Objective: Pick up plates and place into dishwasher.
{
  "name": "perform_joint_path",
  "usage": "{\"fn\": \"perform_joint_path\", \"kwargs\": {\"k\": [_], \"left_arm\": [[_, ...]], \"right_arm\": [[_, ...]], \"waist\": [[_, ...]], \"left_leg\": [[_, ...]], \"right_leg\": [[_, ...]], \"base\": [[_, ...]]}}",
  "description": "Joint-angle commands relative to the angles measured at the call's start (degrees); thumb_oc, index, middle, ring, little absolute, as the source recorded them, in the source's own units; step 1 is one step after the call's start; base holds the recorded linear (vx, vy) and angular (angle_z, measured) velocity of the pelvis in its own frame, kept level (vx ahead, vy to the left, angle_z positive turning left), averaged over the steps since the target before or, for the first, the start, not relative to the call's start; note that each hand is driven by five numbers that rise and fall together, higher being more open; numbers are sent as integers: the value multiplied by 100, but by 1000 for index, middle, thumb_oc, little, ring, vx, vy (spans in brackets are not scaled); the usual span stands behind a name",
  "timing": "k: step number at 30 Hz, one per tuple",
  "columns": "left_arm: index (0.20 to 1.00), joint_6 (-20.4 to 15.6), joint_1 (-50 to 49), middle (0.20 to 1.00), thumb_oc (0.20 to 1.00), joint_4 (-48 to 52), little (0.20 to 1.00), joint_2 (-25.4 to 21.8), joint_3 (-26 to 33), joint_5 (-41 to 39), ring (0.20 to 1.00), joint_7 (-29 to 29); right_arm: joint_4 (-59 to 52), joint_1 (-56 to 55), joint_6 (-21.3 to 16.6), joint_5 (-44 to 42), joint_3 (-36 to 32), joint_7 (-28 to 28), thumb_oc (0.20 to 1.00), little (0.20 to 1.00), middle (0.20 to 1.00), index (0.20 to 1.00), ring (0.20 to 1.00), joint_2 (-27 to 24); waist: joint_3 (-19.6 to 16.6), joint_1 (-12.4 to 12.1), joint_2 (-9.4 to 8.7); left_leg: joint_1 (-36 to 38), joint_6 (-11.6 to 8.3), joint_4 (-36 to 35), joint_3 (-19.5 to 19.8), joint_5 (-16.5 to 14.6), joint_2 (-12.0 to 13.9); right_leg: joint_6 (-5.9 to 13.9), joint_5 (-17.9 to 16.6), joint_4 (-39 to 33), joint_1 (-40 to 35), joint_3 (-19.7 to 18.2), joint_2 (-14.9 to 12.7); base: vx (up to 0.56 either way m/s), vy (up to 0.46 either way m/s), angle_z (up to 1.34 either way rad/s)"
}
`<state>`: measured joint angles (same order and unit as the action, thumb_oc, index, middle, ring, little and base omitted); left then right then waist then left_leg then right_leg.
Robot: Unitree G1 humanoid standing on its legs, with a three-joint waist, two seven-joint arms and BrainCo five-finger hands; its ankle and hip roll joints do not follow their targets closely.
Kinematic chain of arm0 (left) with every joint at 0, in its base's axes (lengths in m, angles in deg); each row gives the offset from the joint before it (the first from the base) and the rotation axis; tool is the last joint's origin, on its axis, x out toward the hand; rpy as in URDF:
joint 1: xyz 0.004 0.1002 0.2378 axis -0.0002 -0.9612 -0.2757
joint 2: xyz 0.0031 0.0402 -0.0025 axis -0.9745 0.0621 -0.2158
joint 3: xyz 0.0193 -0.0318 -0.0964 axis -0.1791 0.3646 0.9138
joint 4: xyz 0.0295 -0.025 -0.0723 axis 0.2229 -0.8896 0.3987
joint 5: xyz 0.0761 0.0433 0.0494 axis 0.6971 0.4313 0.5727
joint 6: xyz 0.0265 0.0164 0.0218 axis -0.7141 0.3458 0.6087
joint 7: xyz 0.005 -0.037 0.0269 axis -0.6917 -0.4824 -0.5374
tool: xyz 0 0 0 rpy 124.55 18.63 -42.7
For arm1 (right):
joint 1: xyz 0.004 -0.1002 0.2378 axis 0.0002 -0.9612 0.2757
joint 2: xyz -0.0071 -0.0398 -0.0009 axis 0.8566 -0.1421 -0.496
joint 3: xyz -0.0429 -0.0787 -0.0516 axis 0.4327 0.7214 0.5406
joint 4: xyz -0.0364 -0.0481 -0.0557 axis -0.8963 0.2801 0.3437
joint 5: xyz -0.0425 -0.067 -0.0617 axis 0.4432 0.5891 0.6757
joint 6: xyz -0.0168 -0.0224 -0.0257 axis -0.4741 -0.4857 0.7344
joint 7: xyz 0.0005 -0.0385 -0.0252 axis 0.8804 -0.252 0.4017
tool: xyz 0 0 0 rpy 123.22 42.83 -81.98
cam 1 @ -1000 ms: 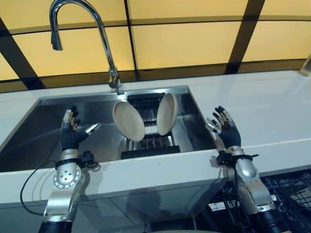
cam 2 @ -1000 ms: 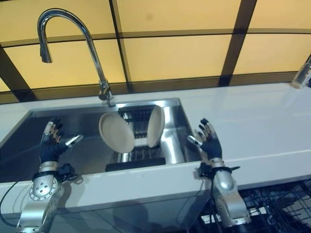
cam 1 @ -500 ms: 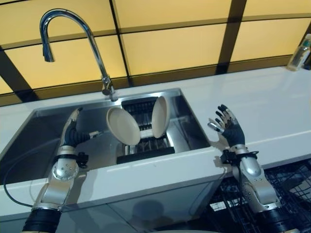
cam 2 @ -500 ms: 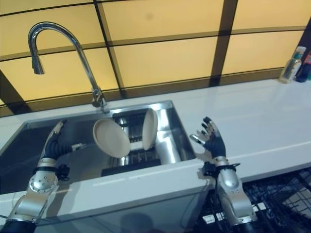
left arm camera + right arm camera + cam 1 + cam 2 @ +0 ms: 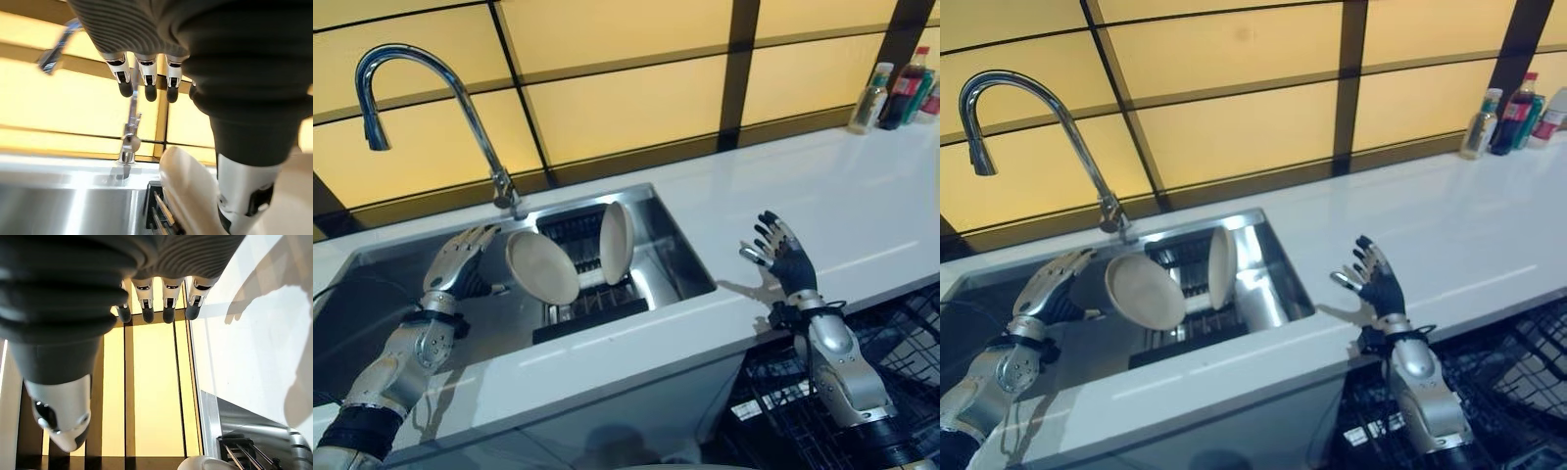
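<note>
Two beige plates stand on edge in a black rack (image 5: pixel 594 304) inside the steel sink (image 5: pixel 680 259). The left plate (image 5: pixel 541 267) faces me, and the right plate (image 5: pixel 615 242) is turned nearly edge-on. My left hand (image 5: pixel 457 266) is in the sink just left of the left plate, open, with straight fingers (image 5: pixel 146 73) ending just short of its rim. In the left wrist view the thumb lies close against that plate (image 5: pixel 186 191); I cannot tell if it touches. My right hand (image 5: pixel 786 259) is open above the white counter, right of the sink, and holds nothing.
A tall curved faucet (image 5: pixel 431 88) rises behind the sink. The white counter (image 5: pixel 822 186) runs to the right, with several bottles (image 5: pixel 893 83) at its far back corner. Below the counter's front edge at the lower right is a black wire dishwasher rack (image 5: pixel 906 328).
The camera has swung to the right. My left hand has moved right to the left plate's rim and turned its back upward. My right hand stays open over the counter.
</note>
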<state>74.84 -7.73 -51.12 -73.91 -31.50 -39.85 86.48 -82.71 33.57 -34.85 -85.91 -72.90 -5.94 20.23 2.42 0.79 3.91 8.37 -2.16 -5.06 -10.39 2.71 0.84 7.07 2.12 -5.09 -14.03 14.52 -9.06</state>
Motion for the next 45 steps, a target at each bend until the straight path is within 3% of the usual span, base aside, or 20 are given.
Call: {"fn": "perform_joint_path", "kwargs": {"k": [1,6,11,18,26,39,41,42,43,44,45], "left_arm": [[1000,-39,774,1000,1000,-371,1000,-570,-261,598,1000,433],[1000,126,999,1000,1000,-538,1000,-702,-824,1082,1000,474],[1000,307,1015,1000,1000,-843,1000,-609,-1031,1291,1000,746],[1000,421,923,1000,1000,-1145,1000,-320,-1099,1440,1000,912],[1000,962,1049,1000,1000,-1743,1000,-17,-1201,1372,1000,1051],[1000,1467,1089,1000,1000,-2424,1000,418,-1095,1346,1000,1642],[664,1486,1139,664,664,-2474,664,457,-1114,1315,664,1586],[539,1508,1176,539,539,-2499,539,482,-1135,1309,539,1554],[501,1506,1214,501,501,-2532,501,486,-1145,1315,501,1498],[260,1492,1227,260,260,-2557,260,487,-1170,1305,260,1458],[200,1441,1237,200,200,-2585,200,486,-1172,1327,200,1412]], "right_arm": [[66,303,-301,-251,-7,-75,1000,1000,1000,1000,1000,-364],[185,355,-334,-307,127,-20,1000,1000,1000,1000,1000,-506],[184,354,-287,-308,198,-8,1000,1000,1000,1000,1000,-573],[247,284,-202,-209,219,-29,1000,1000,1000,1000,1000,-596],[378,365,-182,-229,228,-149,1000,1000,1000,1000,1000,-754],[365,139,-69,-105,161,-299,1000,1000,1000,1000,1000,-837],[347,116,-37,-107,144,-297,1000,1000,1000,1000,1000,-861],[341,115,-38,-104,136,-290,1000,1000,1000,1000,1000,-867],[348,103,-50,-104,117,-306,1000,1000,1000,1000,1000,-873],[363,92,-76,-93,107,-320,1000,1000,1000,1000,1000,-866],[383,93,-87,-87,91,-339,1000,1000,1000,1000,1000,-857]], "waist": [[-174,59,5],[-143,111,29],[-114,153,25],[-54,189,5],[100,252,-26],[278,417,-27],[320,440,-32],[349,451,-37],[367,463,-40],[389,472,-43],[403,478,-46]], "left_leg": [[17,22,189,-200,-681,29],[-5,43,209,-249,-685,0],[-32,68,208,-275,-679,-17],[-38,108,209,-297,-679,-39],[-146,145,270,-322,-657,-65],[-136,163,379,-437,-587,-64],[-153,169,409,-446,-571,-63],[-175,171,427,-453,-560,-59],[-190,175,435,-461,-553,-60],[-206,179,447,-468,-544,-58],[-211,182,447,-475,-537,-55]], "right_leg": [[-61,-88,153,702,-111,102],[-42,-106,168,728,-130,68],[-24,-107,190,770,-162,46],[13,-115,244,823,-205,5],[53,-155,319,971,-308,-39],[162,-226,506,1057,-426,-142],[175,-240,542,1088,-443,-152],[179,-253,553,1110,-457,-151],[182,-264,556,1126,-464,-150],[191,-276,563,1143,-476,-150],[195,-283,563,1149,-481,-148]], "base": [[43,56,-11],[55,64,-4],[59,69,-3],[85,82,-2],[46,87,-10],[70,65,-7],[29,21,-5],[-2,14,-8],[-10,8,-11],[-2,6,-12],[4,-1,-12]]}}
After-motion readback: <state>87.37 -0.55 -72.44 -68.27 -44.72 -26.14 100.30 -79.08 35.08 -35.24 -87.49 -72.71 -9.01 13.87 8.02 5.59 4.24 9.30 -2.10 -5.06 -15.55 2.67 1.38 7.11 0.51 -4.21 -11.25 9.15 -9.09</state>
